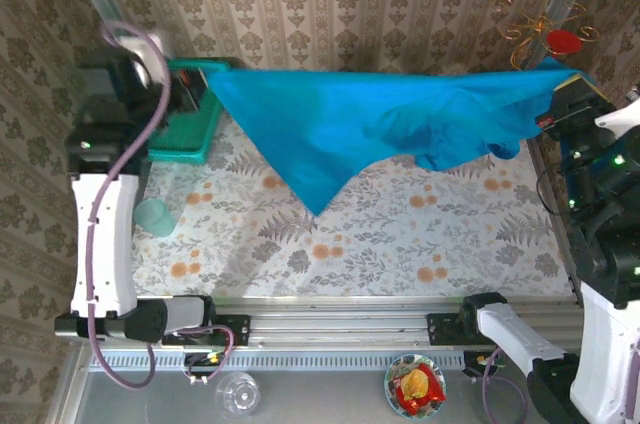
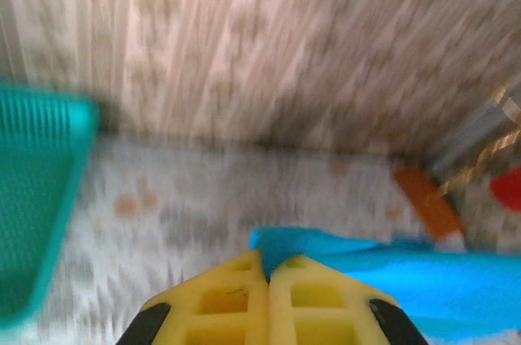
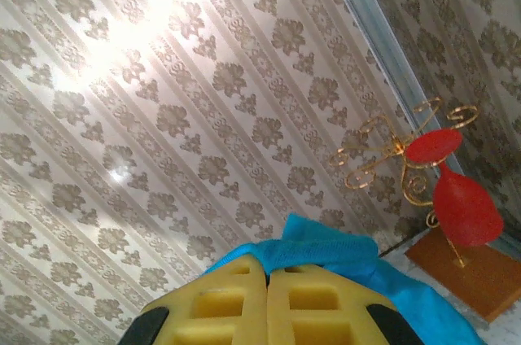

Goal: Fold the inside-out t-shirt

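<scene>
Top external shows the inside-out t-shirt (image 1: 350, 124) stretched across the upper frame, sagging at centre; the left gripper (image 2: 267, 268) and right gripper (image 3: 267, 268) each pinch closed on, seemingly, its edge.

The inside-out t-shirt (image 1: 370, 124) was logged plain blue-teal. Yellow was noted on left gripper (image 2: 267, 264) and right gripper (image 3: 267, 272). Teal mesh was seen on basket (image 2: 32, 198) left of the left gripper. Tablecloth (image 1: 400, 234) beneath both grippers was marked grey-leafed with orange flowers; wallpaper (image 3: 163, 117) ahead of the right gripper, beige striped damask.
</scene>
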You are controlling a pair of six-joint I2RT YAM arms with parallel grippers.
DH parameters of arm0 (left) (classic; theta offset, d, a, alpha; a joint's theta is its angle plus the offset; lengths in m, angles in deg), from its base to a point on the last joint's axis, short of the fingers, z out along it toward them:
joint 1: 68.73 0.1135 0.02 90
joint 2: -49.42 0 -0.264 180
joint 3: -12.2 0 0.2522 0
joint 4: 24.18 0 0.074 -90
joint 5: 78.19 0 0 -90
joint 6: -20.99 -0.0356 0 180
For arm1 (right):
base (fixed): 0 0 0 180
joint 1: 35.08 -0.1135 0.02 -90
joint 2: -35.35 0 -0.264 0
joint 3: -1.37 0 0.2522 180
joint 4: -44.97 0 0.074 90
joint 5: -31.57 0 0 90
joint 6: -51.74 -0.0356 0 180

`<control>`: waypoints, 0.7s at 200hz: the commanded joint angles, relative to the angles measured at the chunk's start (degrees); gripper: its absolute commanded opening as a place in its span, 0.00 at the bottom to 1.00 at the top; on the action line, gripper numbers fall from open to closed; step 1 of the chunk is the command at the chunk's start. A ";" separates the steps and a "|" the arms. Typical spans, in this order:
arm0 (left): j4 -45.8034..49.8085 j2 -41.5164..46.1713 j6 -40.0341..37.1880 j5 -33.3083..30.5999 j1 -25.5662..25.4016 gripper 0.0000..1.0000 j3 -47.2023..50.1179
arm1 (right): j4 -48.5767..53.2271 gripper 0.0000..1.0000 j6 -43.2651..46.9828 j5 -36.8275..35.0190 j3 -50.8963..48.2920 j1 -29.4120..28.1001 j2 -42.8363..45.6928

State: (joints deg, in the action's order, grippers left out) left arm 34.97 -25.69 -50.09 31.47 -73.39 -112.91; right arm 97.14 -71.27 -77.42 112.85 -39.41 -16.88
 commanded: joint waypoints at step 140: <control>-10.59 9.78 1.32 6.64 4.29 0.00 5.88 | -1.85 0.00 6.21 -0.17 8.01 1.35 0.29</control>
State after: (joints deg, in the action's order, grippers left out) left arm 29.31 -21.39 -50.29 36.48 -70.53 -106.96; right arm 98.32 -66.77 -76.65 121.54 -38.69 -17.91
